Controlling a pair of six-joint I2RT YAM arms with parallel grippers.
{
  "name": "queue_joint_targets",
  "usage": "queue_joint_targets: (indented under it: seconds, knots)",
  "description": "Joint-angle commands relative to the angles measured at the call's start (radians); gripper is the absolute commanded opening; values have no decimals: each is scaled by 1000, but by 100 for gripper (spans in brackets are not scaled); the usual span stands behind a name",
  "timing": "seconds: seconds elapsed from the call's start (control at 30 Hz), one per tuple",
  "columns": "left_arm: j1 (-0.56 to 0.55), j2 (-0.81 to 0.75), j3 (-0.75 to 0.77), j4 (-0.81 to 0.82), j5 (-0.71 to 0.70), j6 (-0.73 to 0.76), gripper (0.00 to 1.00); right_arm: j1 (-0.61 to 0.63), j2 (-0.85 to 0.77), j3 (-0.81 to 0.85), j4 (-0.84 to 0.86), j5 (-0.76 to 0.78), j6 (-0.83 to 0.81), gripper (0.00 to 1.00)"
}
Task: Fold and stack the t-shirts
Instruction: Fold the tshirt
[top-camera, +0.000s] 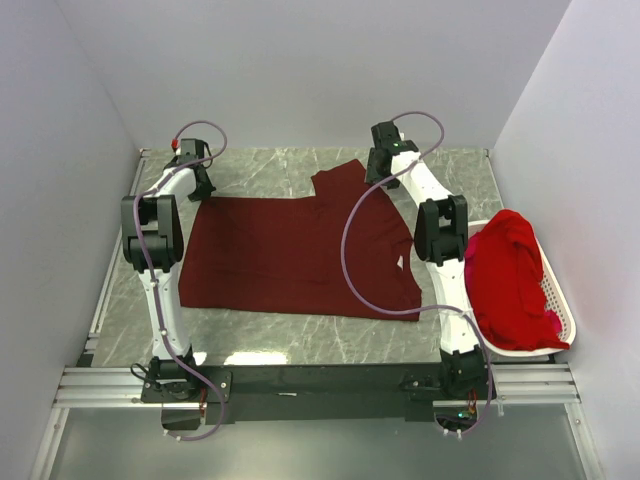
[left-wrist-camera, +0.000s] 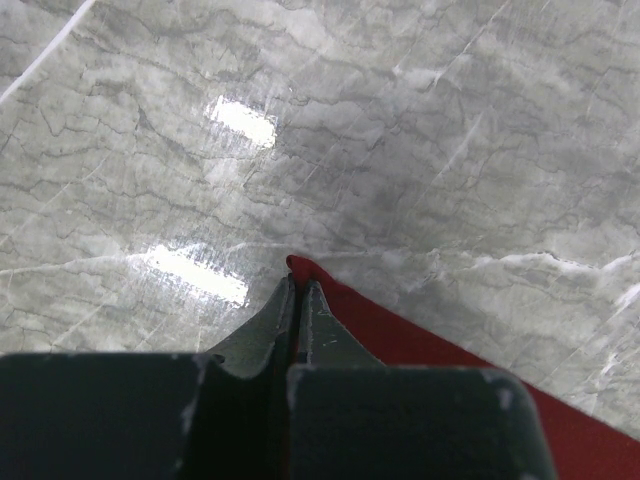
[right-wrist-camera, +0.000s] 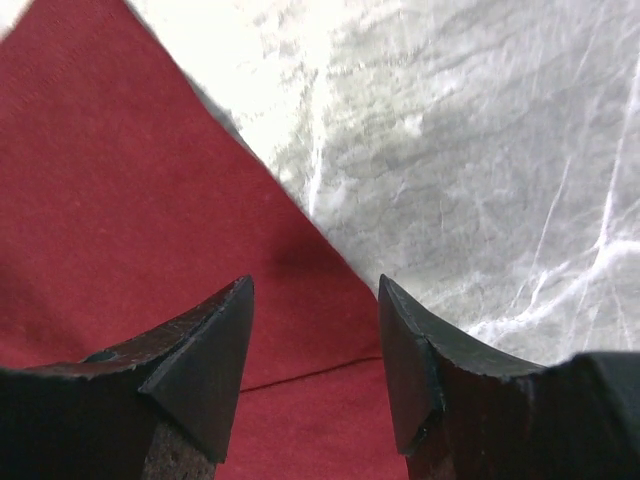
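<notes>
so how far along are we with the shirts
Early. Nothing is fully folded or stacked yet. The maroon t-shirt lies partly folded on the table; the left gripper is shut on its far corner, and the right gripper hangs open over its far sleeve. The red t-shirts sit heaped in the basket, all left to do.

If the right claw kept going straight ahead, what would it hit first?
Likely the maroon shirt, whose edge lies between the open fingers of the right gripper; bare table starts just beside it.
</notes>
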Motion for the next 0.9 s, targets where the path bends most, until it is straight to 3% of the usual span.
queue_joint_targets:
  seconds: [0.0,0.57,0.6,0.7,0.73,0.8,0.87]
  knots:
    - [1,-45,-16,-3,-14,-5,1,21,32,78,-42,37,-19,60]
    - [0,-84,-62,13,-6,-13,1,62,70,69,-97,97,22,49]
    - [1,-85,-62,16,-5,-14,1,64,72,74,-97,94,23,46]
    - [1,-90,-64,20,-6,-20,1,62,57,48,-76,102,28,24]
    - [1,-93,-67,25,-8,-23,1,62,37,34,-62,103,28,11]
    - [1,-110,-78,52,-3,-30,1,62,-3,-15,-18,121,30,0]
    - [1,-134,-99,78,4,-37,1,62,-29,-38,12,137,25,0]
